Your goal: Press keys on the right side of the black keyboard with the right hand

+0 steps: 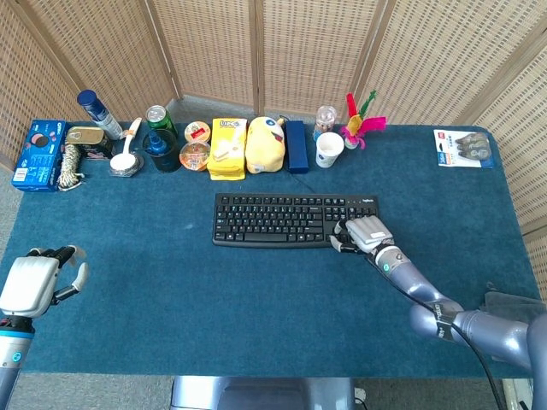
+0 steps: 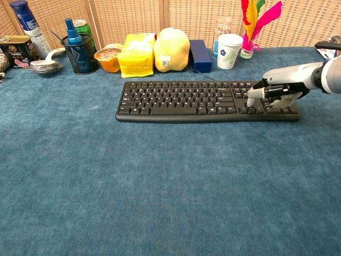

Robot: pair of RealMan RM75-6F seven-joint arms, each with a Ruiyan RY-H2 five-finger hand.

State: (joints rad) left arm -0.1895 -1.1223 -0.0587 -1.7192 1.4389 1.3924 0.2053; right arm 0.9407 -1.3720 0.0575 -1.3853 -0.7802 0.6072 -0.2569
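Observation:
The black keyboard point(image 1: 273, 220) lies across the middle of the blue table, also seen in the chest view point(image 2: 181, 98). My right hand point(image 1: 366, 232) hovers low over its right end. In the chest view the right hand point(image 2: 278, 90) has one fingertip point(image 2: 250, 95) pointing down onto the keys near the right block, with the other fingers curled under the palm. It holds nothing. My left hand point(image 1: 36, 280) sits at the table's near left corner, empty, with its fingers loosely apart. The chest view does not show it.
A row of items stands behind the keyboard: yellow packet point(image 1: 227, 147), yellow plush point(image 1: 264, 143), blue box point(image 1: 296, 134), paper cup point(image 1: 329, 149), feathers point(image 1: 362, 122), cans and bottles at the left. A battery pack point(image 1: 462, 148) lies at the far right.

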